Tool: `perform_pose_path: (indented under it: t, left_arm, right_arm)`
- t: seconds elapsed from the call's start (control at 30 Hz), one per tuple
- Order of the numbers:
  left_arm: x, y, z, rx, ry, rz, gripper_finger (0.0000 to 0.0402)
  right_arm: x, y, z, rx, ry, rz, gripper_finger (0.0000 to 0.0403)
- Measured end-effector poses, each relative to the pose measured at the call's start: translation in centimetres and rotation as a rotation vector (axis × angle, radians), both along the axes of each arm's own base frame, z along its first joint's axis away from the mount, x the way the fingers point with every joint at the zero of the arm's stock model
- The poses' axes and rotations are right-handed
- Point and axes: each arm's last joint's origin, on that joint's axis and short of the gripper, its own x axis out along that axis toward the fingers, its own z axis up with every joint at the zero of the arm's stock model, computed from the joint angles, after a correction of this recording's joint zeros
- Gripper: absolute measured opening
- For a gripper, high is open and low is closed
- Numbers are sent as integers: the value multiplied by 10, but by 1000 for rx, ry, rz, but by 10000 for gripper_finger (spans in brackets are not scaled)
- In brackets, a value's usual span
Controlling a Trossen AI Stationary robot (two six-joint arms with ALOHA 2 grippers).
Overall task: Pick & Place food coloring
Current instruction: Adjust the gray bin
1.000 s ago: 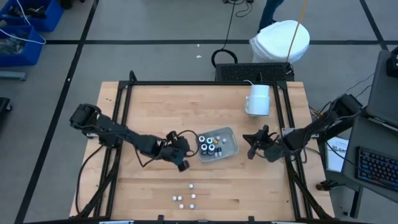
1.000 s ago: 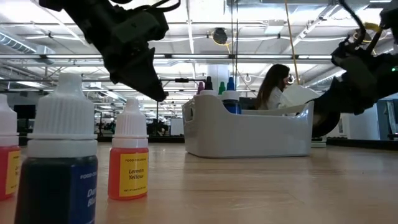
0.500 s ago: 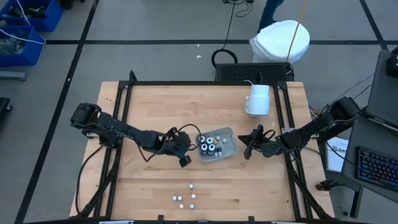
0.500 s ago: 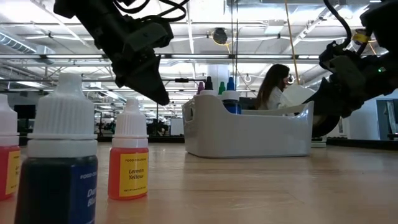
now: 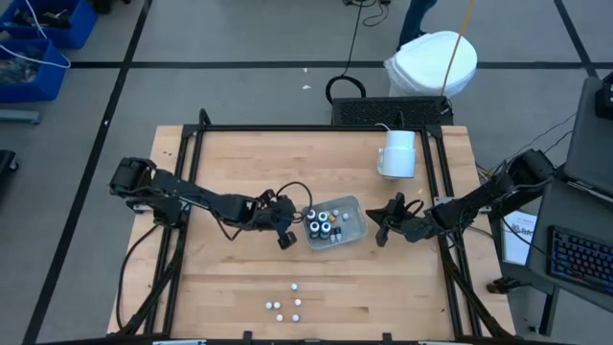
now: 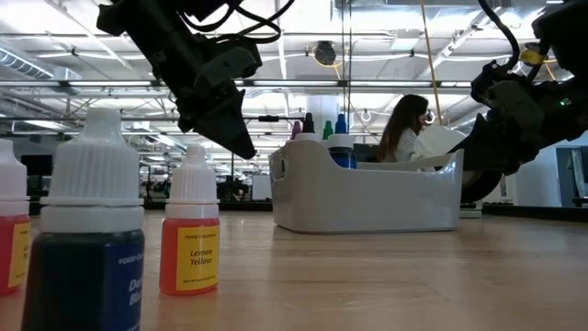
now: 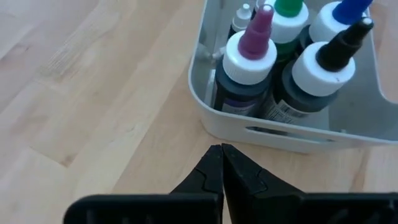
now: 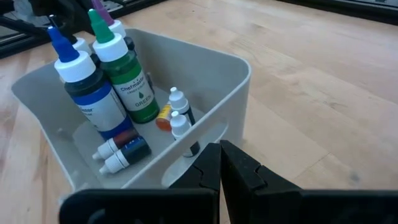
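The left end effector (image 5: 284, 240) is seen just beside the near-left wall of the tray (image 5: 355, 204), fingers pressed together and holding nothing; in its wrist view the closed tips (image 7: 221, 163) hang over bare wood close to the tray's wall. The right end effector (image 5: 381, 228) is likewise closed and empty, just off the tray's right side.

Several tall bottles (image 8: 127, 81) and a few small dropper bottles (image 8: 121, 149) are already held in the tray. Six small dropper bottles (image 5: 287, 305) are left standing on the counter (image 5: 239, 163) near its front edge, well apart from the tray; a yellow one (image 6: 191, 234) is read clearly in the low view.

For the step to be done well, the left end effector should be opened, carried clear of the tray wall and brought above one bottle from the outside of the cluster, so that its neighbours are not toppled. The grip is best taken low on the cap, squarely, since such light, narrow bottles are judged likely to tip or twist.
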Motion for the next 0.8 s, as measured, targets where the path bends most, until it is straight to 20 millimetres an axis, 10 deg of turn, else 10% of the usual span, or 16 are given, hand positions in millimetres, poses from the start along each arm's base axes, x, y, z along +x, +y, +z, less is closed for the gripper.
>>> perform_pose_path:
  t: [0.8]
  left_arm:
    - [18,21,-24,-7,14,-9,11]
  right_arm:
    - [7,15,-12,128,14,174,0]
